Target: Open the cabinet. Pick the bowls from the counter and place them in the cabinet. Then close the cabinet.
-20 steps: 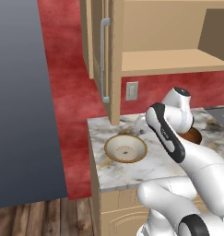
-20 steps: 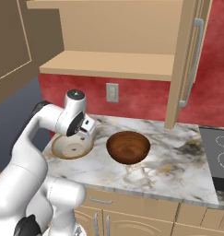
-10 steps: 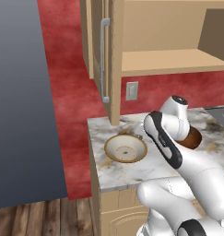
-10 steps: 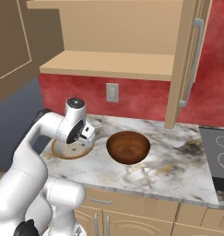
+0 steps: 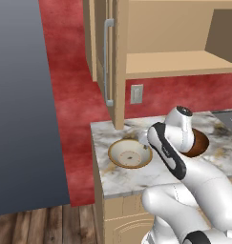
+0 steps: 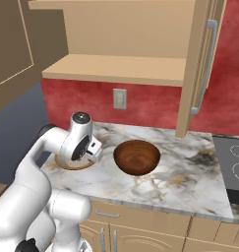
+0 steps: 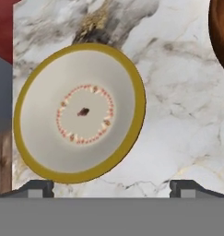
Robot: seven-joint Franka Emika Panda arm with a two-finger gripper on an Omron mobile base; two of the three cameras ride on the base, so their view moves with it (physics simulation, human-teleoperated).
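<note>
Currently the cabinet (image 5: 174,64) is open: both doors swung out, the left one (image 5: 115,62) edge-on in the left base view with its silver handle (image 5: 107,62), the right one (image 6: 199,69) edge-on in the right base view, and the inner shelf (image 6: 116,69) bare. Both bowls sit on the counter (image 6: 185,172). Cream bowl (image 7: 81,113) is at the counter's left end, close to the edge, upright, gold rim, a ring of small reddish marks and a dark speck in its centre. Brown bowl (image 6: 136,157) sits to its right, near but apart, upright; in the hand view just its rim (image 7: 220,32) shows at the upper right. Gripper (image 7: 112,187) hangs above the cream bowl, looking nearly straight down at it; its fingertips (image 7: 37,186) are spread wide, one at the bowl's near rim, the other over bare marble past it, nothing between them, and I can't tell any contact with the bowl. In the right base view the hand (image 6: 84,147) covers most of the cream bowl, with a sliver of rim showing below it. Wall outlet (image 6: 120,98) sits on the red backsplash above the counter; a stovetop (image 6: 231,170) adjoins the counter's right end.
</note>
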